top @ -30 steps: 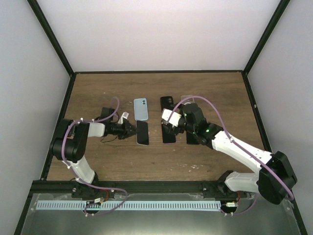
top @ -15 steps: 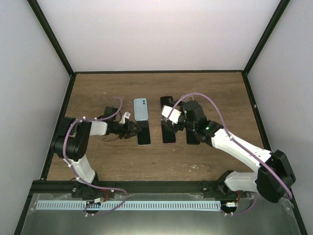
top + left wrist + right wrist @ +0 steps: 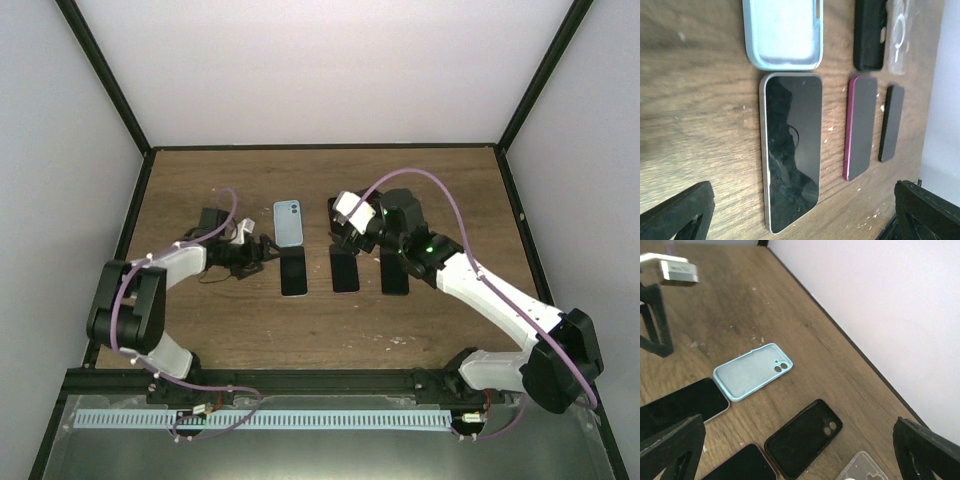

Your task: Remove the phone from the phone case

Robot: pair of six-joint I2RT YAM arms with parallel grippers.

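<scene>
A silver-edged phone [image 3: 790, 150] [image 3: 293, 271] lies screen up on the table, bare, just in front of an empty light blue phone case [image 3: 785, 32] [image 3: 289, 222] [image 3: 752, 371]. My left gripper [image 3: 261, 250] [image 3: 802, 200] stands open beside the phone's left edge, its fingers [image 3: 680, 212] wide apart and touching nothing. My right gripper [image 3: 347, 232] [image 3: 800, 440] hangs open above an empty black case [image 3: 804, 444] [image 3: 341, 209], holding nothing.
A magenta-edged phone [image 3: 345, 270] [image 3: 860, 127] and a black phone [image 3: 394, 272] [image 3: 891, 122] lie in a row right of the first. A clear case [image 3: 862, 467] [image 3: 899, 30] sits right of the black one. Black frame rails [image 3: 520, 215] border the table.
My left gripper has opened, let go of the silver-edged phone and drawn back to the left. My right gripper has risen higher toward the back.
</scene>
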